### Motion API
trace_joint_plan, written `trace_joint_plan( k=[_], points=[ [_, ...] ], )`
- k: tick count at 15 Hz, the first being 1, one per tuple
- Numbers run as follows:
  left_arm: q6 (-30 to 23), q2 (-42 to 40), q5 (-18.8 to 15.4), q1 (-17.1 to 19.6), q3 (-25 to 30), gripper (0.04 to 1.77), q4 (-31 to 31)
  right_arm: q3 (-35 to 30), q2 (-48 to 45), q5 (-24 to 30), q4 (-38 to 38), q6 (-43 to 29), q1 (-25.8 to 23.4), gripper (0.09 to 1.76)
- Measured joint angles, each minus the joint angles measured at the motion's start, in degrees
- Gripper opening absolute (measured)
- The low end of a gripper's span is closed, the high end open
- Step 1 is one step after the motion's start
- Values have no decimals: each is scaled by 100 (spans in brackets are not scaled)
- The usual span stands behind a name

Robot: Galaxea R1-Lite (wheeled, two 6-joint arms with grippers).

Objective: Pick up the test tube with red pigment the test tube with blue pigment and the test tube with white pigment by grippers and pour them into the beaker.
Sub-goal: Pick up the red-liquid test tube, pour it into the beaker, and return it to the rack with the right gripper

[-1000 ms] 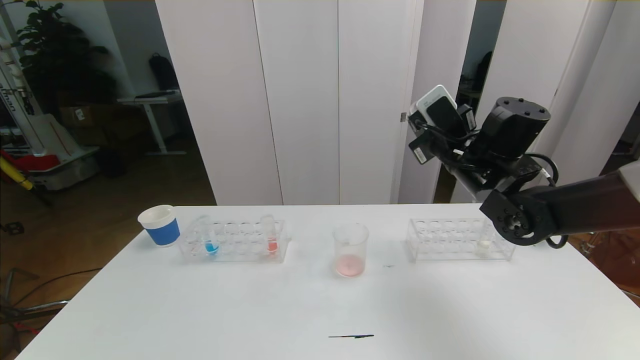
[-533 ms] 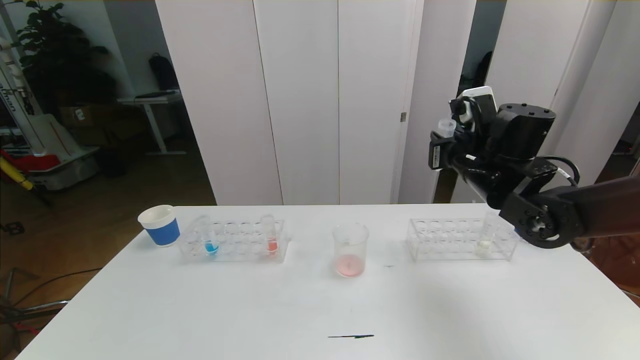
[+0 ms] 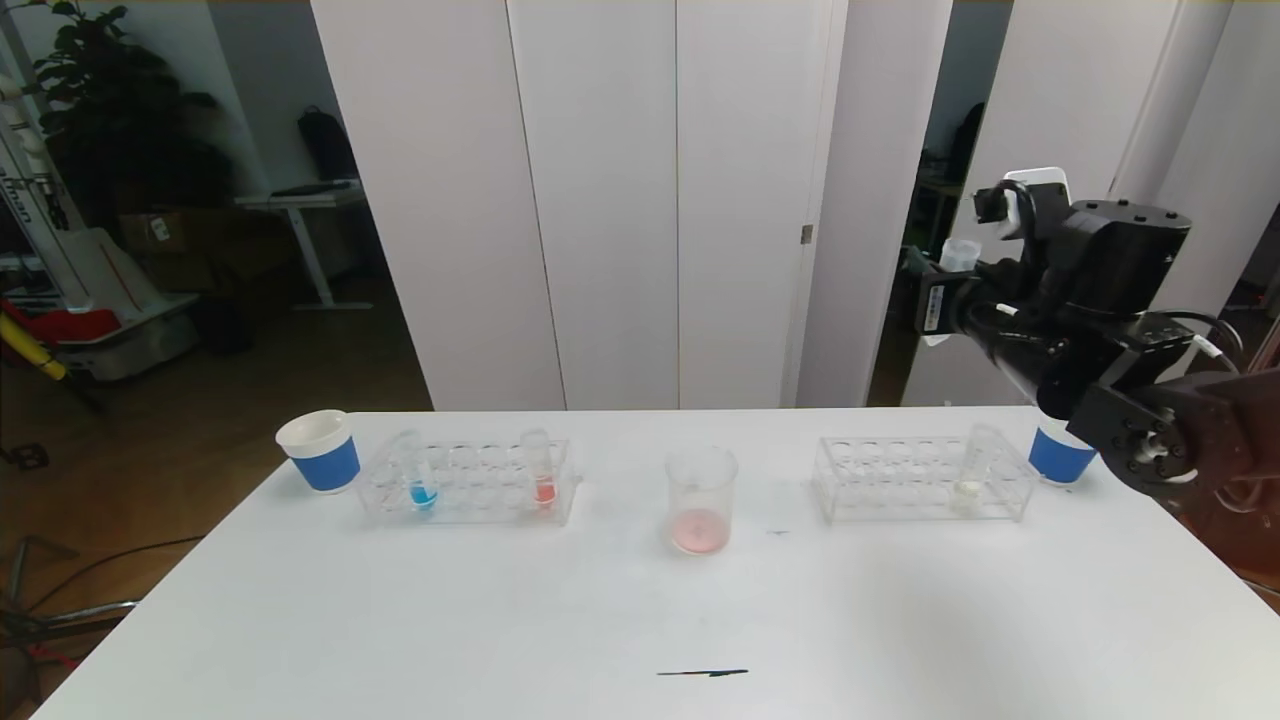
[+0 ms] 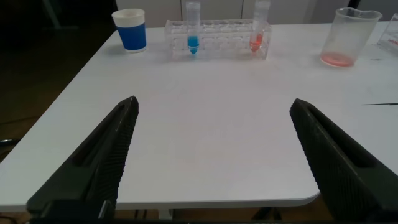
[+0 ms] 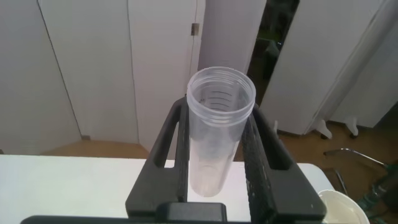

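Grip: the right gripper (image 5: 214, 180) is clamped on an empty clear tube (image 5: 217, 134), mouth up and close to upright, which suits carrying it without drips
Position: the right gripper (image 3: 950, 285) is raised high over the far right of the table (image 3: 640, 620), above the right rack (image 3: 920, 480) and near a blue-banded cup (image 3: 1058, 455); probably the emptied tube is headed for one of these
Beaker: the beaker (image 3: 701, 498) stands mid-table between the two racks, clear, with a shallow pink-red pool in its bottom, so the red pour looks done
Blue tube: the test tube with blue pigment (image 3: 420, 478) stands upright in the left rack (image 3: 468, 482), bright blue at its rounded bottom
Red tube: another tube with red liquid (image 3: 541, 472) stands in the same rack, toward the beaker
White tube: the test tube with white pigment (image 3: 970, 470) stands in the right rack, at the end nearest the right arm, a cream blob at its base
Left side: the left gripper (image 4: 211, 162) waits low at the near table edge, fingers spread wide and holding nothing; a second cup (image 3: 320, 450) sits beside the left rack
Remaining: blue and white look unpoured
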State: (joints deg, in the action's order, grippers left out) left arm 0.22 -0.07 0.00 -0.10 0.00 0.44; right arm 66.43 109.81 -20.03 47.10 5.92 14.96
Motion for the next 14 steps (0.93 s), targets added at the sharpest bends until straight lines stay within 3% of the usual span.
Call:
trace_joint_plan(
  k=[9,14],
  points=[
    [-1,0,0,0,0,174,0,66,-251,168,507,-122,-2178,59],
    [0,0,0,0,0,174,0,63,315,187,855,-639,-2561,59]
  ],
)
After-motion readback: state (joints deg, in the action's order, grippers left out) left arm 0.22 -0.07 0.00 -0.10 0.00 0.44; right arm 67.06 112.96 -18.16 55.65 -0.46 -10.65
